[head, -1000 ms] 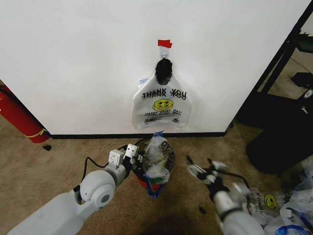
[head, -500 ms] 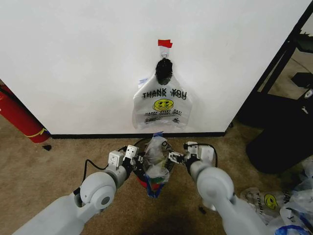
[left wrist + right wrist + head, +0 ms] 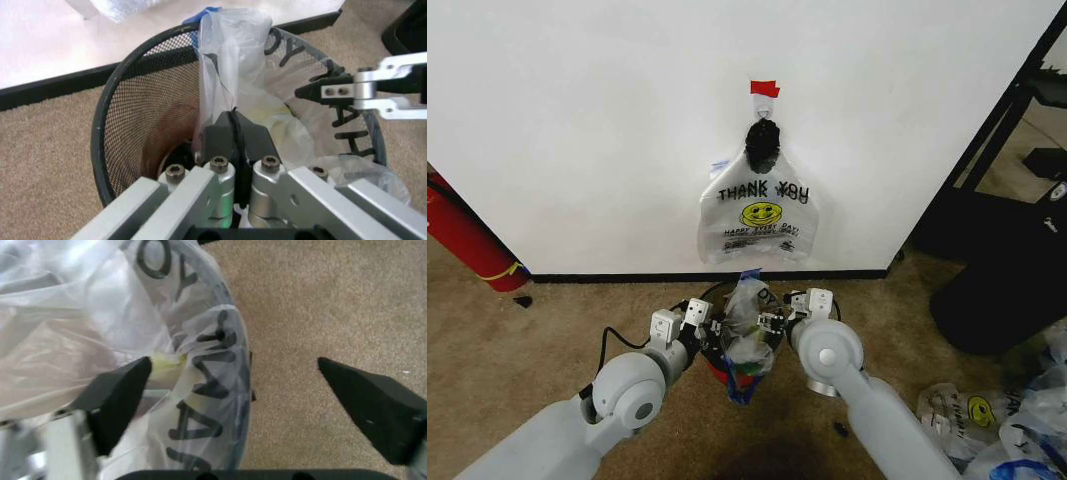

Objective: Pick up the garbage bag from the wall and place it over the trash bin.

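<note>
A white "THANK YOU" garbage bag [image 3: 757,215] with a yellow smiley hangs from a hook on the wall [image 3: 577,130], under red tape [image 3: 764,89]. Below it stands the black mesh trash bin [image 3: 137,115], and another such bag [image 3: 233,45] sits partly inside it, bunched upright. My left gripper [image 3: 233,127] is shut on a fold of this bag, inside the bin's left half. My right gripper [image 3: 237,387] is open astride the bin's right rim [image 3: 241,355], where printed plastic drapes over. Both grippers flank the bag in the head view, left gripper [image 3: 715,326] and right gripper [image 3: 767,322].
A red fire extinguisher [image 3: 462,240] leans at the wall's left. Black furniture [image 3: 1007,260] stands to the right. Several loose plastic bags [image 3: 997,425] lie on the brown carpet at the right front. A black baseboard [image 3: 627,278] runs along the wall.
My right arm has swung in from the carpet at the right to the bin's right rim, gripper open. The left gripper has kept its hold on the bag.
</note>
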Tool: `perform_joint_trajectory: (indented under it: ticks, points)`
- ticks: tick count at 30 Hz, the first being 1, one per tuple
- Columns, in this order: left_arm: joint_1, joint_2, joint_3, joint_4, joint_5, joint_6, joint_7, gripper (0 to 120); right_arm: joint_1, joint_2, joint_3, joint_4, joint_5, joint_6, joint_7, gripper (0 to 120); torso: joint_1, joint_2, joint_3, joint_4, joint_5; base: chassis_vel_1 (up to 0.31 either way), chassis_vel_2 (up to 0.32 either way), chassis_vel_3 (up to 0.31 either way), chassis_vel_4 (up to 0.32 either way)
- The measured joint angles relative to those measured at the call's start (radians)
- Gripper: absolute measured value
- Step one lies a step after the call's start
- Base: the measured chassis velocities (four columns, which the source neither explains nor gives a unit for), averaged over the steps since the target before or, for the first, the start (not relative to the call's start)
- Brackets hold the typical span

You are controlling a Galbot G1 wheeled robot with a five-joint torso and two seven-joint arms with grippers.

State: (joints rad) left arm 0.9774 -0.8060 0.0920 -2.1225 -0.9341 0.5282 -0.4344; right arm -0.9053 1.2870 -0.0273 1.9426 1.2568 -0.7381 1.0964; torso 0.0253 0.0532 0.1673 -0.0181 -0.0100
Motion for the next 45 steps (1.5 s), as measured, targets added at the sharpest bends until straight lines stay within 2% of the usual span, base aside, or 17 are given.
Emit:
perform_joint_trajectory:
  ticks: [4,7,9,14,16,18,21,23,26,37,45]
  points:
    - [0.000,-0.001,0.004,0.000,0.001,-0.002,0.002,0,-0.001,0.008,0.007,-0.024,0.008,0.001,0.000,81,0.000,0.000,0.000,0.0000,0.0000,0.000,0.000,0.000,0.000]
    - [0.000,-0.002,0.005,0.000,0.001,-0.003,0.003,0,-0.004,0.023,0.017,-0.051,0.008,0.002,0.000,67,0.000,0.000,0.000,0.0000,0.0000,0.000,0.000,0.000,0.000]
    - [0.000,-0.002,0.005,0.000,0.001,-0.004,0.003,0,-0.003,0.028,0.022,-0.059,0.009,0.002,0.000,64,0.000,0.000,0.000,0.0000,-0.0001,0.000,0.000,0.000,0.000]
    - [-0.001,0.001,0.005,0.000,0.002,-0.005,0.004,0,0.019,0.047,0.019,-0.098,0.017,0.003,-0.004,42,0.000,0.000,0.000,0.0001,0.0000,0.000,0.000,0.000,0.000]
    - [0.000,0.001,0.005,-0.001,0.002,-0.005,0.004,0,0.021,0.048,0.017,-0.100,0.017,0.003,-0.004,41,0.000,0.000,0.000,0.0001,0.0000,0.000,0.000,0.000,0.000]
    - [0.002,0.001,0.003,-0.005,0.002,-0.005,0.004,0,0.026,0.048,0.015,-0.101,0.019,0.003,-0.002,29,0.000,0.000,0.000,0.0001,0.0000,0.000,0.000,0.000,0.000]
    - [0.005,0.003,-0.001,-0.006,0.002,-0.005,0.003,0,0.027,0.047,0.015,-0.101,0.022,0.004,0.001,18,0.000,0.000,0.000,0.0001,0.0000,0.000,0.000,0.000,0.000]
    - [0.005,0.003,-0.001,-0.006,0.002,-0.005,0.003,0,0.027,0.047,0.015,-0.101,0.022,0.004,0.001,15,0.000,0.000,0.000,0.0001,0.0000,0.000,0.000,0.000,0.000]
    - [0.006,0.002,-0.002,-0.003,0.001,-0.006,0.003,0,0.022,0.048,0.021,-0.101,0.023,0.004,-0.001,1,0.000,0.000,0.000,0.0001,0.0000,0.000,0.000,0.000,0.000]
    - [0.011,0.005,-0.036,-0.019,-0.032,-0.006,-0.012,0,-0.021,0.063,0.069,-0.083,0.008,0.006,-0.040,0,0.000,0.000,0.000,0.0001,0.0000,0.000,0.000,0.000,0.000]
    - [0.035,0.052,-0.121,-0.059,-0.111,0.005,-0.049,0,-0.061,0.079,0.124,-0.060,-0.014,0.007,-0.093,0,0.000,0.000,0.000,-0.0002,-0.0001,0.000,0.000,0.000,0.000]
